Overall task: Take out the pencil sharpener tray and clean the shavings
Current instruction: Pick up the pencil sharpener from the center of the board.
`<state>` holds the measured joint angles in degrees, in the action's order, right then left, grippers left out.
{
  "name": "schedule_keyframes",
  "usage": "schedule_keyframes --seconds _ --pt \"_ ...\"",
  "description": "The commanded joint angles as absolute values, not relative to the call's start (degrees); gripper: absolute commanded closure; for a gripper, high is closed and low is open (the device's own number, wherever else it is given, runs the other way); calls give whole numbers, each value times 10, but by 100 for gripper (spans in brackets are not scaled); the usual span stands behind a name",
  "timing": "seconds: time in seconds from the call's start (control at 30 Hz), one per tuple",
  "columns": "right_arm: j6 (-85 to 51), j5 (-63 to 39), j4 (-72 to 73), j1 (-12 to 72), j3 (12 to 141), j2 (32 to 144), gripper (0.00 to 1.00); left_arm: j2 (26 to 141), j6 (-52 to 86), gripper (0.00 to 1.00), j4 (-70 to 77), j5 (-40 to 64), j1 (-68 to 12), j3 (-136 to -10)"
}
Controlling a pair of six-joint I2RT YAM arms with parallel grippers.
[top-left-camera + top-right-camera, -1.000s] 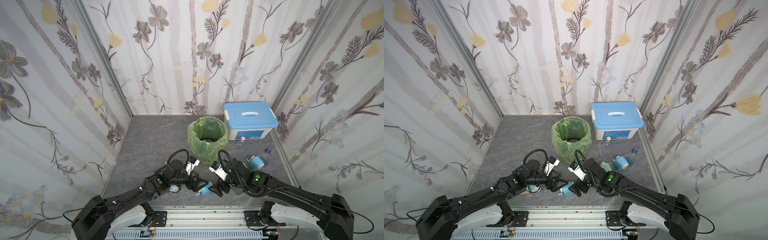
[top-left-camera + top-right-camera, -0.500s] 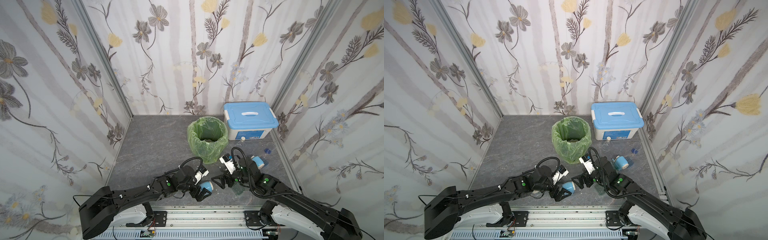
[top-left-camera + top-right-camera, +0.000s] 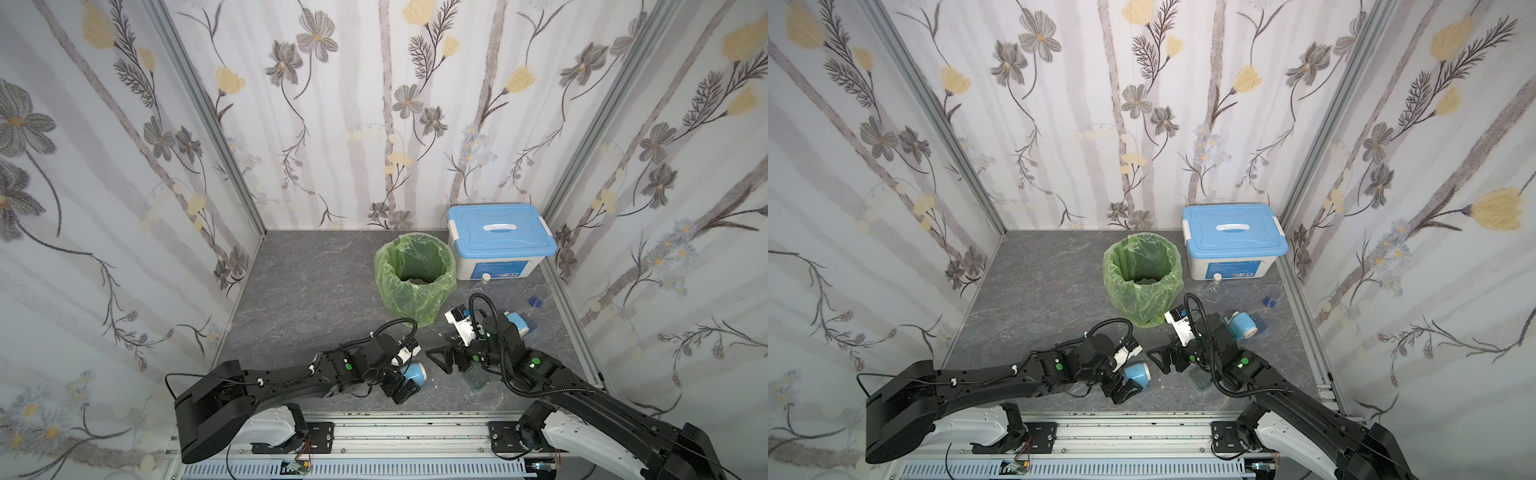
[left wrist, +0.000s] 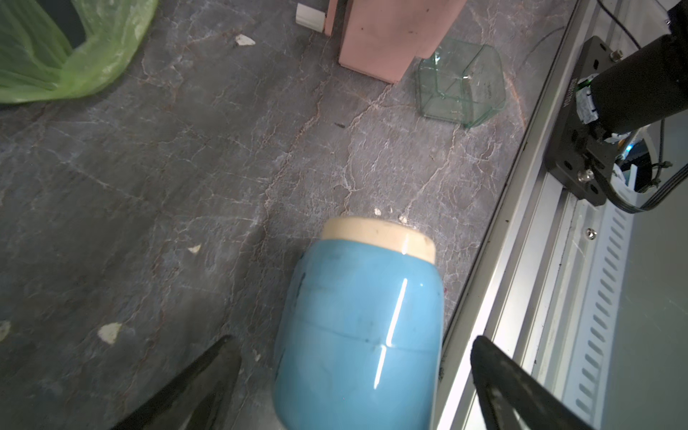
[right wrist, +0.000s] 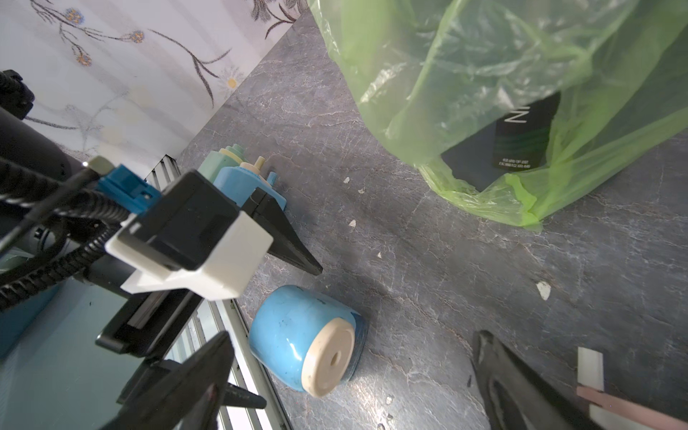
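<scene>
Left wrist cam showed the blue pencil sharpener (image 4: 357,327) lying between the left gripper's (image 4: 353,342) wide jaws. Meanwhile the right gripper (image 3: 442,360), wide and empty, had just pulled back. The clear tray (image 3: 477,377) sat out at the sharpener's 3 o'clock, with shavings (image 4: 110,332) left on the table (image 3: 316,299).

Blue-and-cream sharpener (image 4: 357,316), green bag (image 3: 399,301), grey-veined table (image 3: 311,291)

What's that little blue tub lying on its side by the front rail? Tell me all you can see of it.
The blue sharpener is a stubby, glossy, plastic-looking barrel with a cream end cap that has a small hole at its centre. A faint seam rings the body, and dark smudges mark it. It lies on its side on the grey marbled table, close to the front rail, straddled by the open left gripper, which does not seem to touch it.
</scene>
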<state>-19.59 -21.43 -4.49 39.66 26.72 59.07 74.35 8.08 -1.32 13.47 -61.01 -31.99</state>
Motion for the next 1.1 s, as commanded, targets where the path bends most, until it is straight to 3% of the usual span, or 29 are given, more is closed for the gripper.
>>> schedule_keyframes --seconds 0.0,0.3,0.6,0.77,0.93,1.07 --pt "-193 -225 -3 396 272 591 0 762 64 3 -8 131 -613 -332" --pt "-190 -205 7 392 259 569 0 783 58 14 -7 135 -613 -349" --pt "-189 -205 0 383 266 582 0 808 43 35 -39 141 -619 -376" --pt "-178 -202 -14 381 281 579 0 760 28 46 -91 144 -619 -410" --pt "-168 -261 -13 371 293 532 0 672 -1 45 -199 186 -619 -481" --pt "-155 -364 2 364 301 486 0 631 -39 45 -311 249 -613 -558"
